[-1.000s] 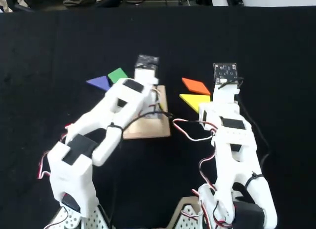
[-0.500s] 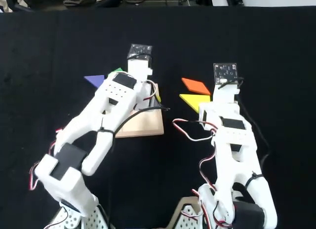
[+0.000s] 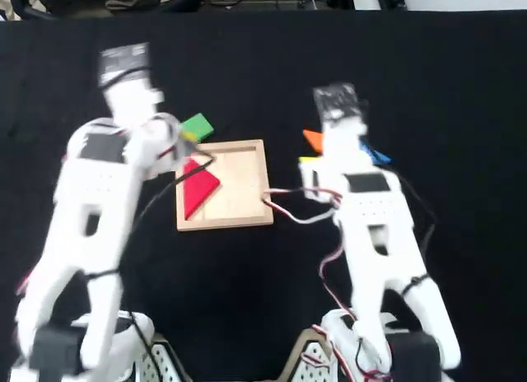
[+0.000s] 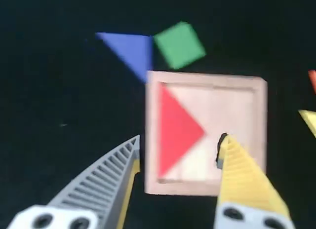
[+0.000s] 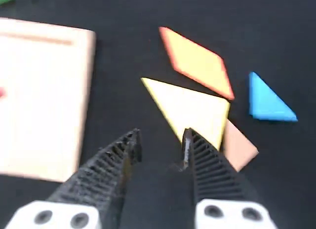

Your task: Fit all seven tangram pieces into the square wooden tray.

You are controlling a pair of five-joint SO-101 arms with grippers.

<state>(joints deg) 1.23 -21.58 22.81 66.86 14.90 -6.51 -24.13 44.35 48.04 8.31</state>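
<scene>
My right end effector (image 5: 160, 137) open, empty, near yellow triangle (image 5: 192, 113) on worktop (image 5: 123, 51); flat piece may skid into orange parallelogram (image 5: 197, 61) — slipped pinch; left end effector (image 4: 180, 140) open, facing tray (image 4: 232, 103), red triangle (image 4: 175, 128) inside.

Left claw (image 4: 180, 138) agape; right claw (image 5: 160, 134) parted

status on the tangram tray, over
Left gripper open over square wooden tray. Right gripper open at yellow triangle piece. Red triangle piece in tray, rest of tray bare.
</scene>
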